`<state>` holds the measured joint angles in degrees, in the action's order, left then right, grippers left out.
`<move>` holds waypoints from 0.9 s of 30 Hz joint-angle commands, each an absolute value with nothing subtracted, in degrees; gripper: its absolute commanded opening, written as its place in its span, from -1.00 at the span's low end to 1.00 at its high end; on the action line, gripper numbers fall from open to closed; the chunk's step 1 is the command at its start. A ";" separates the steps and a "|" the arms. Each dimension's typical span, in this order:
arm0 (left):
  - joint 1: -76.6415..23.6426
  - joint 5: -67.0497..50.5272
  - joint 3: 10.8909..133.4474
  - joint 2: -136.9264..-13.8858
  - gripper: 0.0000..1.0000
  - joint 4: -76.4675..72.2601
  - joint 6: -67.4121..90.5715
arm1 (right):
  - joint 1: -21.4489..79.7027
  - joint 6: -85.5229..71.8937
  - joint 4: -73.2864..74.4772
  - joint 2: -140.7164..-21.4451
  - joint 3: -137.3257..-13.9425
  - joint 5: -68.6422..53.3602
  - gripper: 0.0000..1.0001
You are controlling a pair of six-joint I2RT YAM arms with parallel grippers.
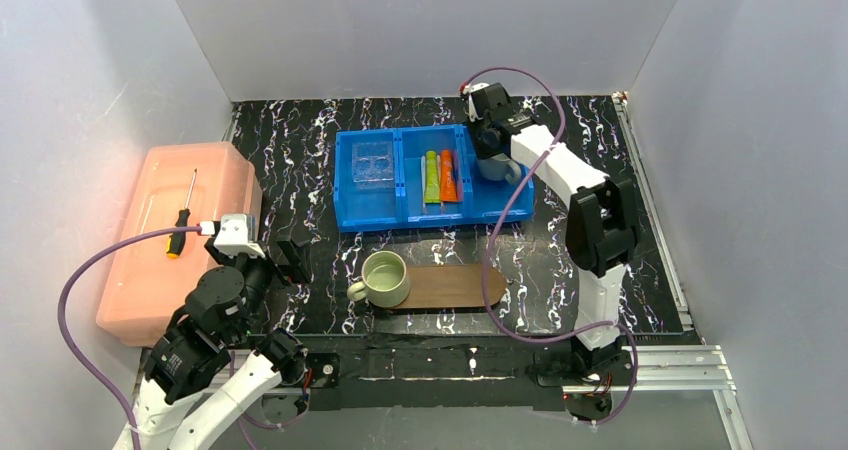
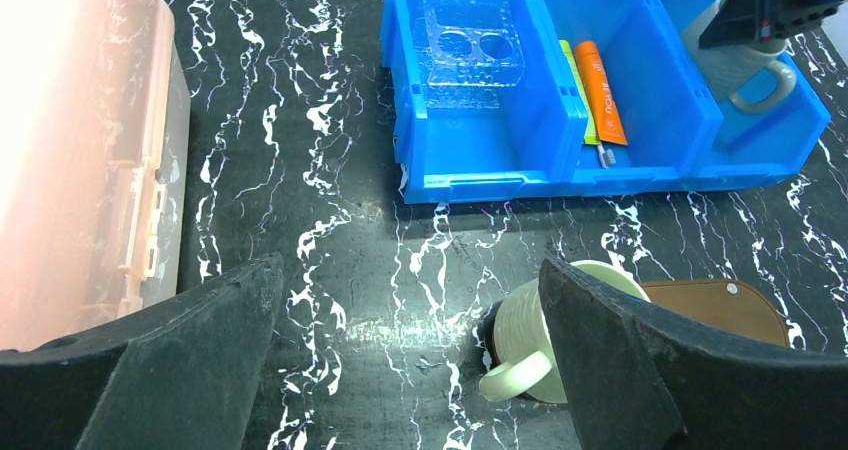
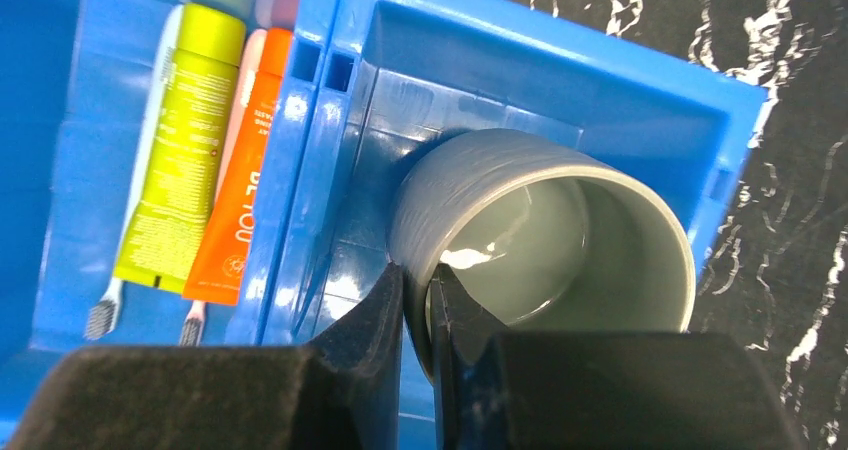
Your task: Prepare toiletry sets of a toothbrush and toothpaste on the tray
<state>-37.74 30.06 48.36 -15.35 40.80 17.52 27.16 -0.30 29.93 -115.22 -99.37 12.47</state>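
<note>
Overhead view only: a screwdriver lies on the lid of the translucent pink box at the far left. The left gripper hovers just right of the box, above bare table. Its own camera shows the left gripper spread wide and grasping nothing.

The green mug stands upright on the left end of the tray. In the left wrist view a finger partly covers this mug.

The blue bin lies beyond the tray:
- Left compartment: clear plastic holder.
- Middle compartment: lime-green tube and orange tube, side by side and touching. The right wrist view shows the toothbrushes lying under these tubes, bristle heads protruding.
- Right compartment: grey mug, upright.

The right gripper is clamped on the grey mug's wall, one finger inside and one outside. The arm blocks most of this mug from overhead
</note>
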 commanded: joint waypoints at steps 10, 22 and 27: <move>-37.94 30.54 47.99 -16.37 0.99 41.30 17.48 | 30.71 0.57 29.03 -98.03 -97.11 16.97 -0.97; -37.96 29.97 48.11 -16.50 0.99 41.66 17.84 | 40.42 1.50 33.17 -84.68 -88.75 20.43 -0.97; -37.97 29.71 48.16 -16.69 0.99 41.75 17.97 | 45.23 -0.26 37.01 -80.87 -86.16 20.21 -0.97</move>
<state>-37.74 29.43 48.36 -15.70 41.23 17.63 42.33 -0.01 37.71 -86.15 -86.70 17.50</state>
